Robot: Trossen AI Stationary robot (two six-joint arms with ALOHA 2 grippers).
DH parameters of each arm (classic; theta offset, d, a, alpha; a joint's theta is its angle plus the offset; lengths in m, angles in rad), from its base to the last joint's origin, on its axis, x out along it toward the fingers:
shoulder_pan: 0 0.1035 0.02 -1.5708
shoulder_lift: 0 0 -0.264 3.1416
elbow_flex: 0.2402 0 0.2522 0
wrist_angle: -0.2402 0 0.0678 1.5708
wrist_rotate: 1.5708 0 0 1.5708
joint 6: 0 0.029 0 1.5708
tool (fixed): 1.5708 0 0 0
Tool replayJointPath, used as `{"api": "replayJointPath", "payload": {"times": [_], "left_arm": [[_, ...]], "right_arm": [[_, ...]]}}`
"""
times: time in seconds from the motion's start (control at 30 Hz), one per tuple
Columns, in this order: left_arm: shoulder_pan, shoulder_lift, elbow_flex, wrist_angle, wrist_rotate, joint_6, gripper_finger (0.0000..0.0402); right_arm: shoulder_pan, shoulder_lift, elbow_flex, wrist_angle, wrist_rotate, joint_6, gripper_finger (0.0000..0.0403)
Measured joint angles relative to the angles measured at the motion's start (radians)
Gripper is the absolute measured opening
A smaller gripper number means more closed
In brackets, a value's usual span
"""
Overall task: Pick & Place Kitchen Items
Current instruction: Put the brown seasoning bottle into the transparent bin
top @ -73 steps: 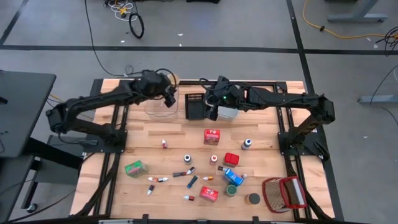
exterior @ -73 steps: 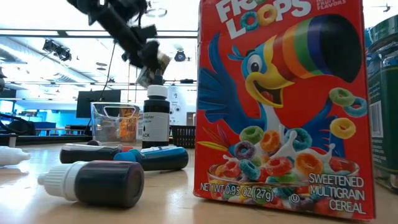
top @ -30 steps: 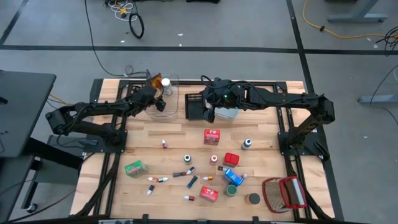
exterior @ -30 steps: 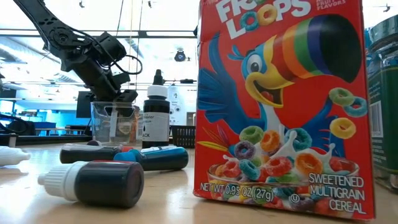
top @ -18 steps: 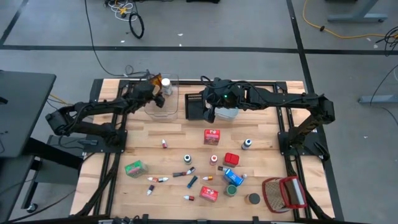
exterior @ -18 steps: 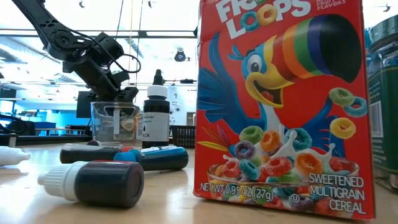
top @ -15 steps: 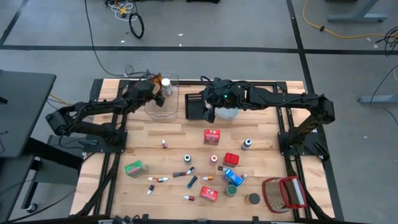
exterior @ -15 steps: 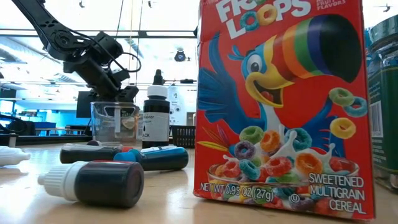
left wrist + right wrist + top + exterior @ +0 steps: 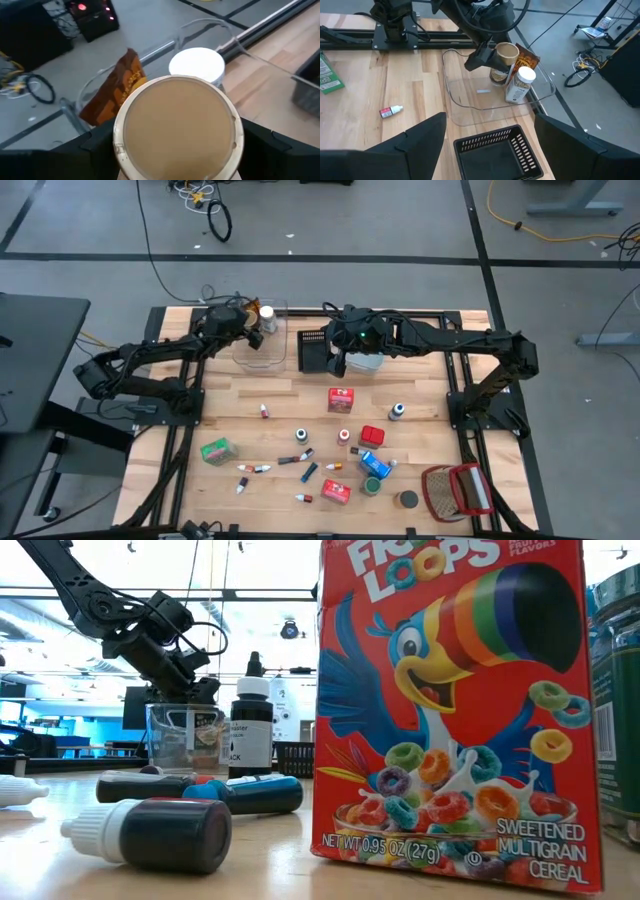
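A jar with a tan lid (image 9: 503,54) is inside the clear bin (image 9: 465,102) at the table's far edge, and my left gripper (image 9: 246,321) is shut on it. Beside it in the bin stand a white-lidded bottle (image 9: 520,82) and an orange bag (image 9: 527,60). In the left wrist view the lid (image 9: 177,125) fills the space between my fingers. My right gripper (image 9: 345,352) hangs open over the black bin (image 9: 495,155). Other kitchen items lie spread over the near half of the table. My left gripper pinches the jar between its two fingers, one on each side just under the lid's rim (image 9: 119,146). The fingers come slanting down from the table's left. The jar stands about upright inside the clear bin. I cannot tell whether its base rests on the bin's floor.
On the near half lie a red box (image 9: 340,399), a green box (image 9: 216,450), a small bottle (image 9: 397,412), cans and several tubes. A red-and-white wire basket (image 9: 455,492) sits near right. A cereal box (image 9: 450,710) fills the low view.
My left gripper has come down with the jar into the clear bin, turning a little. The jar now stands closer to the white-lidded bottle and the orange bag.
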Motion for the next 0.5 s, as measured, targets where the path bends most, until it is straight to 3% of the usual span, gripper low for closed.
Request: {"api": "replayJointPath", "payload": {"times": [0.5], "left_arm": [[0.054, 0.000, 0.000, -0.049, 0.079, 0.085, 0.0310]], "right_arm": [[0.000, 0.000, 0.000, 0.000, 0.000, 0.008, 0.0314]]}}
